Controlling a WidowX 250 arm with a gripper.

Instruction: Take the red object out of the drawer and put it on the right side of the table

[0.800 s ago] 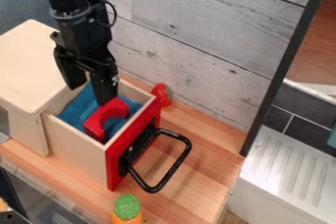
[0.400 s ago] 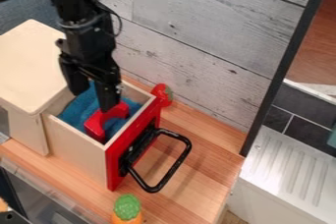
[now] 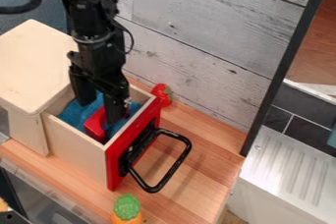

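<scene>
My claw [image 3: 99, 112] had just gone down lower and a bit toward the front of the drawer [image 3: 75, 137]. Its two fingers were wide apart, and one hid part of the red arch block [image 3: 95, 128]. The block had not moved. It sat inside the drawer, by the blue cloth [image 3: 70, 112]. To me, that meant I was nearly ready to grab, but had no grip yet. I had to line up well, or I might pinch cloth too. Then I would need to lift it over the drawer's front to the surface [image 3: 213, 156] beyond.
</scene>
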